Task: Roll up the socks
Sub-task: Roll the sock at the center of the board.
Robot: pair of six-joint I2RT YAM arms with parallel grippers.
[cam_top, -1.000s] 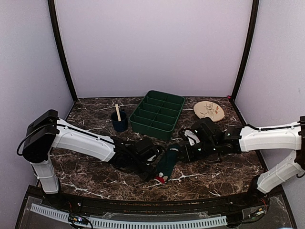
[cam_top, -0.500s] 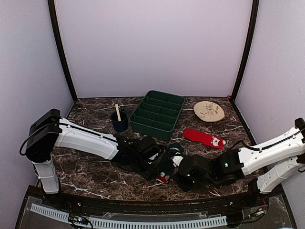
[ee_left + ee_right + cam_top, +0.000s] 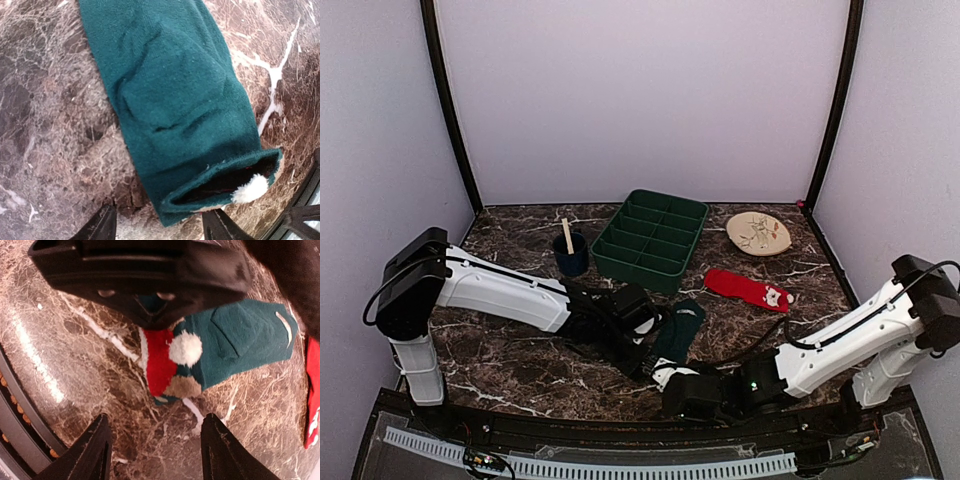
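Observation:
The dark teal sock (image 3: 678, 335) lies flat on the marble; in the left wrist view the teal sock (image 3: 175, 100) fills the upper part, its open cuff and a white pompom (image 3: 252, 189) at lower right. My left gripper (image 3: 644, 354) (image 3: 160, 227) is open, its tips either side of the cuff corner without pinching it. My right gripper (image 3: 668, 386) (image 3: 157, 455) is open over bare marble, just short of the teal sock's red, white and tan end (image 3: 170, 370). The red sock (image 3: 750, 290) (image 3: 312, 405) lies apart to the right.
A green compartment tray (image 3: 652, 240) stands behind the socks, a dark blue cup (image 3: 571, 257) with a wooden stick to its left, a tan plate (image 3: 758, 232) at the back right. The black rail (image 3: 620, 440) of the near edge runs just in front of the right gripper.
The right arm swung from the teal sock's back right to the near edge in front of it, and its jaws widened. The red sock came into view. The left arm barely moved.

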